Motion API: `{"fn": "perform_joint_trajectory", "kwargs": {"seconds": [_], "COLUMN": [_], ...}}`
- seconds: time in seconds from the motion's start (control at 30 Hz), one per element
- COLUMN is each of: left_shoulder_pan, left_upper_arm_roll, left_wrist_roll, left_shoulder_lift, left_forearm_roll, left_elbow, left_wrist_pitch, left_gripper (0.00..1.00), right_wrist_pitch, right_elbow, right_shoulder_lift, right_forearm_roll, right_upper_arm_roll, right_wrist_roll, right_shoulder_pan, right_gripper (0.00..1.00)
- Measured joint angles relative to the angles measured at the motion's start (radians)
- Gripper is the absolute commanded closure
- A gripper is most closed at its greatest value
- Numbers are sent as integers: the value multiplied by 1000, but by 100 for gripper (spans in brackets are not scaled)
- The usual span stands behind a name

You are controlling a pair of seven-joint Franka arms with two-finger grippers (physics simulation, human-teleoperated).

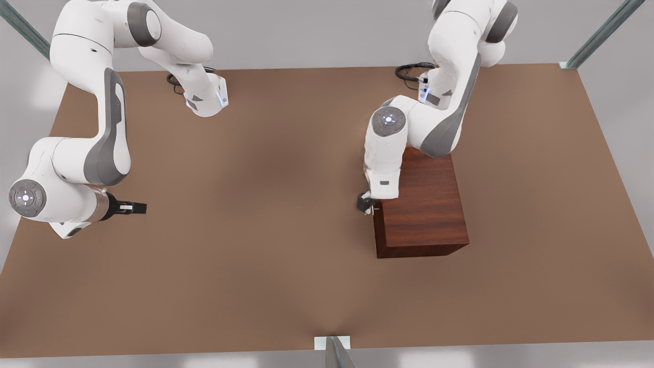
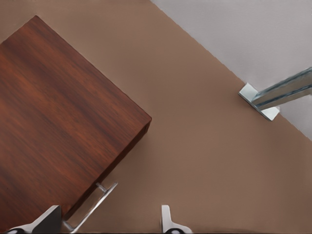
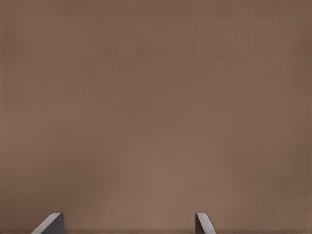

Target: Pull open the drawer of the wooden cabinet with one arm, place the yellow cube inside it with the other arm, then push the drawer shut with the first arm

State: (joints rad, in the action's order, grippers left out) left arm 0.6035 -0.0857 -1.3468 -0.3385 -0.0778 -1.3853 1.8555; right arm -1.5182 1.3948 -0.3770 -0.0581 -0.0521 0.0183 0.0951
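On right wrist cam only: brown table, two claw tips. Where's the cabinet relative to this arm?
Observer: The wooden cabinet stands toward the front view's right. Your right claw hovers open over the table at the front view's left.
Operator: Other arm?
Observer: The left claw is at the cabinet's handle side, open, beside the silver handle.
Operator: Pulled yet?
Observer: Looks not. The handle sits close against the cabinet front.

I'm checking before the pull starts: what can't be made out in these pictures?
Drawer handle: left wrist view, one end cut off by the picture's edge, between the fingers of the open left end effector.
Drawer front: front view, hidden under the wooden cabinet top and the left arm.
Yellow cube's place: cannot tell.
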Motion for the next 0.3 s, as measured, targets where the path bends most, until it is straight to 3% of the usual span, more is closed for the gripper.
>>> {"fn": "perform_joint_trajectory", "kwargs": {"seconds": [0.13, 0.2, 0.3], "left_shoulder_pan": [-442, -504, -416], "left_upper_arm_roll": [-11, -12, -10], "left_wrist_roll": [263, 375, 521], "left_shoulder_lift": [234, 216, 182], "left_forearm_roll": [121, 142, 165], "left_elbow": [-213, -161, -106], "left_wrist_pitch": [-121, -130, -146], "left_gripper": [0, 0, 0], "right_wrist_pitch": [0, 0, 1], "right_elbow": [0, 0, 0], "right_shoulder_lift": [0, 0, 0], "right_forearm_roll": [-1, -1, -1], "right_upper_arm_roll": [0, 0, 0], "right_wrist_roll": [-2, -2, -3], "right_shoulder_pan": [0, 0, 1], "right_gripper": [0, 0, 0]}}
